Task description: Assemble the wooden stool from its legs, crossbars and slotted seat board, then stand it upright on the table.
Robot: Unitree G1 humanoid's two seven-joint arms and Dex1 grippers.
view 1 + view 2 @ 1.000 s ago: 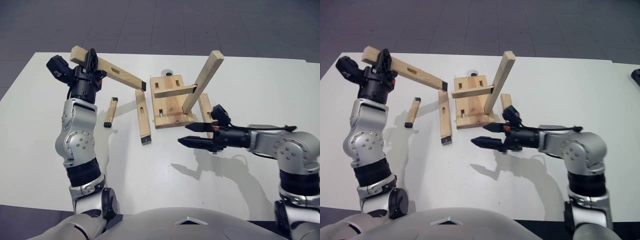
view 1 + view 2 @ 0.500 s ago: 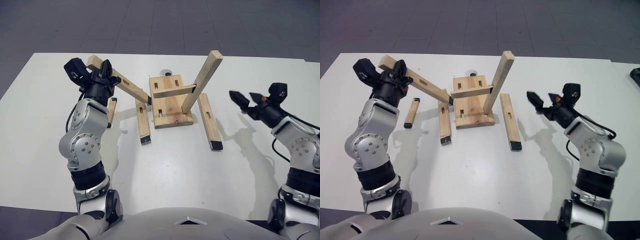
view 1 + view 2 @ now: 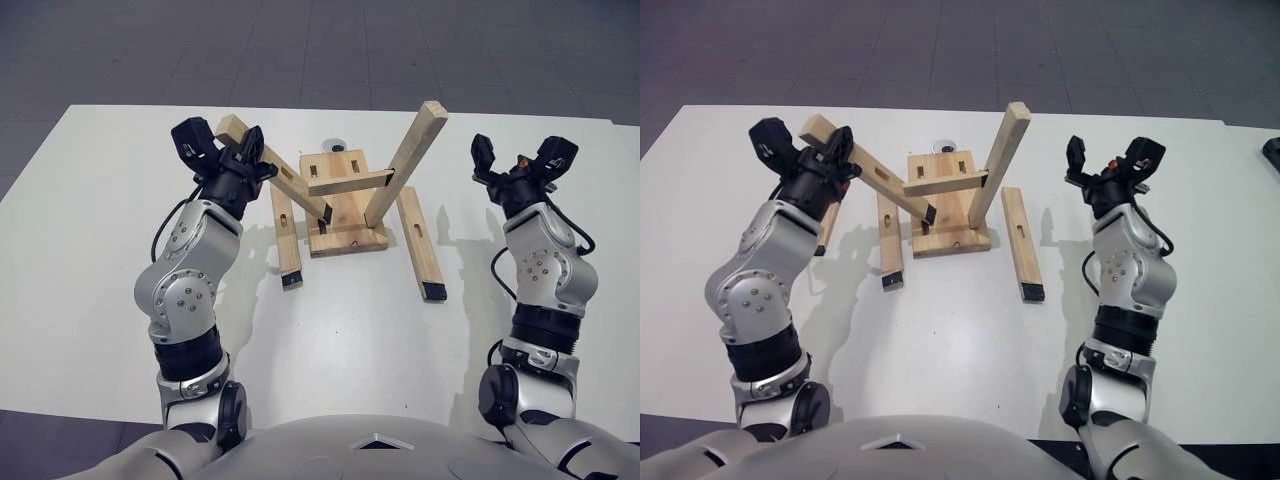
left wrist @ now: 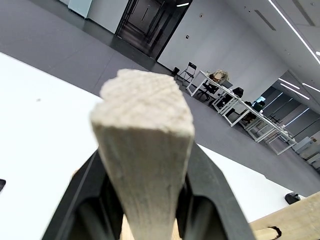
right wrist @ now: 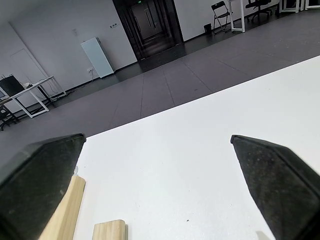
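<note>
The left jaws grip a wooden leg (image 3: pixel 290 183) by its far-left end, its dark tip slanting over the left edge of the seat board (image 3: pixel 345 218) at mid-counter (image 3: pixel 100 210). The right jaws are spread wide and empty above the counter's right side.

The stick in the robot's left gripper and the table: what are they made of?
The stick looks like pale bare wood: rough grain shows on its cut end. The table looks smooth, white and matte, maybe laminate or painted board; hard to tell.
</note>
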